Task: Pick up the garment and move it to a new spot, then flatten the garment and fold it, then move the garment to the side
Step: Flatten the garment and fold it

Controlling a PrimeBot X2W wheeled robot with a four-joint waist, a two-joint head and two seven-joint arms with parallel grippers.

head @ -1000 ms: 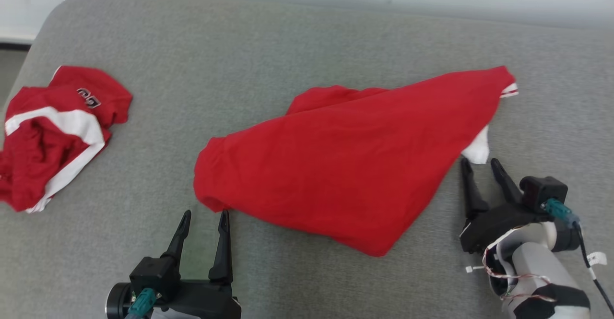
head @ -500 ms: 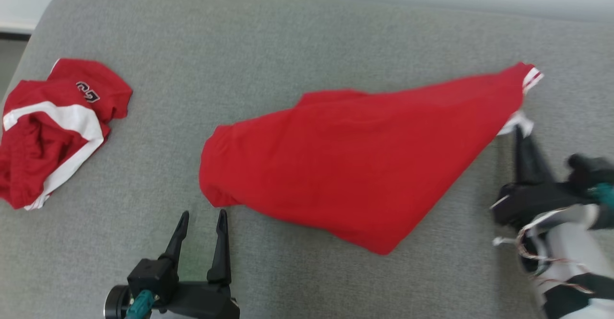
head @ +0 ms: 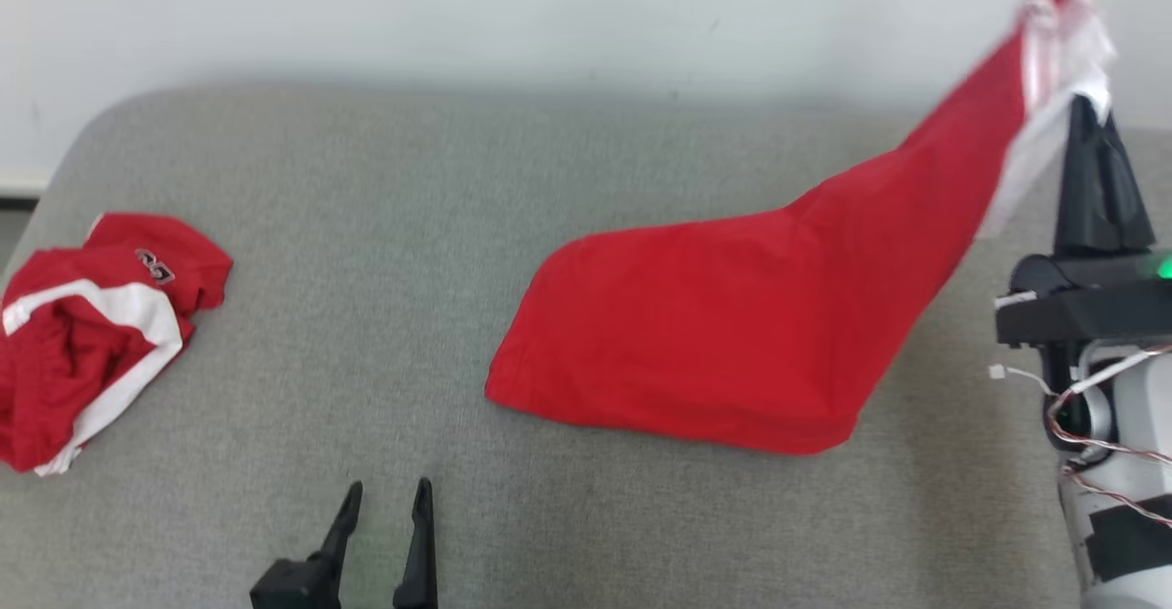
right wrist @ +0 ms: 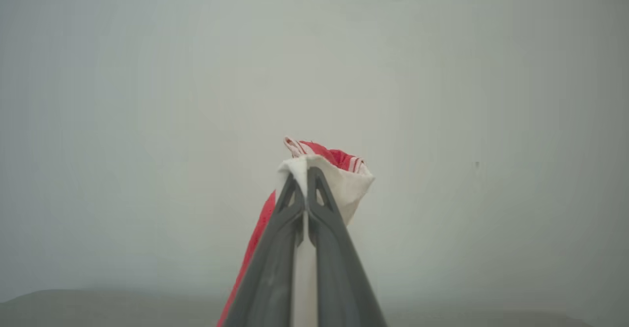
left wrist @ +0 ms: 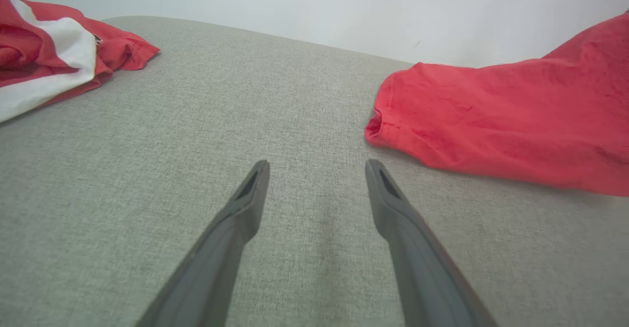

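The red garment (head: 732,325) with white trim is stretched from the grey cushion up to the upper right. My right gripper (head: 1090,110) is shut on the garment's red-and-white corner and holds it high in the air. In the right wrist view the pinched corner (right wrist: 327,169) bunches over the closed fingertips of that gripper (right wrist: 307,172). The garment's lower end (left wrist: 491,120) still rests on the cushion. My left gripper (head: 385,494) stands open low near the front edge, left of the garment and clear of it; the left wrist view shows this gripper (left wrist: 317,167) with nothing between its fingers.
A second red and white garment (head: 87,330) lies crumpled at the far left of the grey cushion (head: 366,224), also seen as a heap (left wrist: 54,64) in the left wrist view. A pale wall (head: 549,14) rises behind the cushion's rounded back edge.
The right gripper closed on the garment's white-trimmed corner and lifted it up and to the right, dragging the cloth rightward. The head camera tilted up. The left gripper stayed open.
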